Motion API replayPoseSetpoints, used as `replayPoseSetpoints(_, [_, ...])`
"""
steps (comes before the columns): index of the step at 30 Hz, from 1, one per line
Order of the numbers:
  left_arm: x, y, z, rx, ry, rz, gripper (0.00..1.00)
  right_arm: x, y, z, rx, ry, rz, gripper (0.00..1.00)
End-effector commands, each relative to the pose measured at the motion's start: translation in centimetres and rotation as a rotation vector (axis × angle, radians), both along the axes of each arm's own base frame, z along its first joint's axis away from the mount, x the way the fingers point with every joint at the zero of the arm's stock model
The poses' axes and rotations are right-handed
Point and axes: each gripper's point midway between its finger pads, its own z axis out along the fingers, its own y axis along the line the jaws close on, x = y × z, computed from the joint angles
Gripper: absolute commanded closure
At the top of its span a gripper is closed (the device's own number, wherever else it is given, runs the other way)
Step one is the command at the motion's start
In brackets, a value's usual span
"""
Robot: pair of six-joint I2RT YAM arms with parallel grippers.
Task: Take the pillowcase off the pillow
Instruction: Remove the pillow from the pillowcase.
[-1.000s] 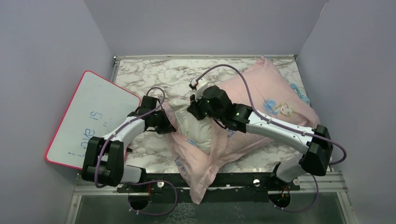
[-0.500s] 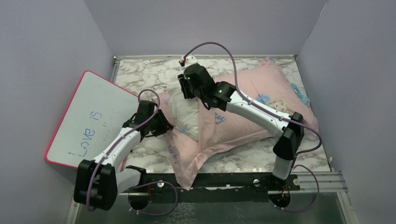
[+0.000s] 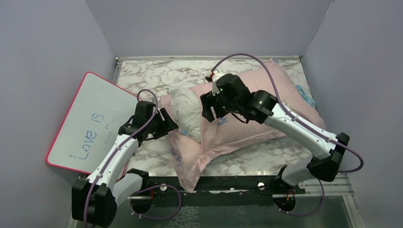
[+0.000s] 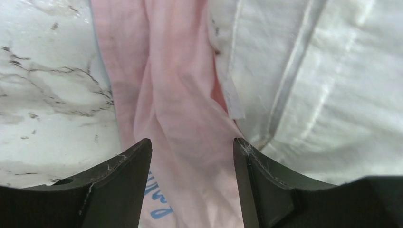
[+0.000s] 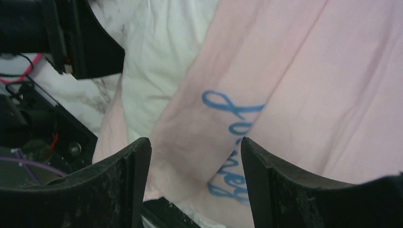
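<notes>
Although the left gripper has its jaws wide apart, it grips nothing. Between them only the loose pink edge of the pillowcase shows, lying lower down beside the marble table. Just to the right of this edge is the white pillow, with a seam running along it. The right gripper is also open and empty. It hangs over the pink pillowcase at the place where blue cursive lettering is printed, and the bare pillow is just beside it. In the top view, one end of the pillow sticks out of the left opening of the pillowcase, between the two grippers. The rest is inside the case, which lies across the middle and right of the table. A pink-edged whiteboard with blue handwriting is at the left wall.
</notes>
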Motion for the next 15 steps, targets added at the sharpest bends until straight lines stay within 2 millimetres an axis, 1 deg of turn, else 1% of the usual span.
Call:
replayPoseSetpoints(1, [-2.1, -1.6, 1.2, -0.104, 0.011, -0.081, 0.34, -4.1, -1.1, -5.6, -0.062, 0.218, 0.049, 0.27])
replayPoseSetpoints(3, [-2.7, -1.9, 1.3, -0.124, 0.010, -0.100, 0.32, -4.7, -0.4, -6.7, -0.042, 0.259, 0.065, 0.28])
replayPoseSetpoints(4, [-3.0, -2.2, 1.4, -0.138, 0.013, -0.116, 0.31, -4.6, -0.1, -7.1, -0.034, 0.269, 0.058, 0.30])
replayPoseSetpoints(5, [-3.2, -2.3, 1.3, -0.147, 0.019, -0.129, 0.30, -4.4, 0.3, -7.4, -0.029, 0.273, 0.051, 0.37])
replayPoseSetpoints(6, [-3.4, -2.5, 1.3, -0.156, 0.023, -0.145, 0.31, -3.9, 0.4, -7.7, -0.032, 0.266, 0.034, 0.48])
replayPoseSetpoints(7, [-3.5, -2.7, 1.3, -0.162, 0.027, -0.161, 0.30, -3.2, 0.3, -8.0, -0.047, 0.249, 0.000, 0.64])
replayPoseSetpoints(8, [-3.7, -2.8, 1.2, -0.165, 0.030, -0.175, 0.30, -2.3, -0.3, -8.3, -0.076, 0.230, -0.054, 0.82])
replayPoseSetpoints(9, [-3.8, -2.9, 1.0, -0.164, 0.037, -0.182, 0.30, -1.7, -1.1, -8.6, -0.107, 0.212, -0.108, 0.96])
replayPoseSetpoints(10, [-3.8, -2.8, 0.8, -0.161, 0.042, -0.180, 0.30, -1.0, -2.1, -8.7, -0.141, 0.188, -0.165, 0.99])
replayPoseSetpoints(12, [-3.6, -2.7, 0.5, -0.157, 0.046, -0.167, 0.32, -0.4, -4.3, -8.6, -0.208, 0.146, -0.241, 0.99])
replayPoseSetpoints(13, [-3.5, -2.7, 0.4, -0.156, 0.044, -0.162, 0.34, -0.1, -5.2, -8.3, -0.227, 0.118, -0.273, 0.99])
replayPoseSetpoints(15, [-3.2, -2.6, -0.1, -0.152, 0.050, -0.146, 0.44, 0.2, -7.0, -7.5, -0.250, 0.070, -0.335, 0.99])
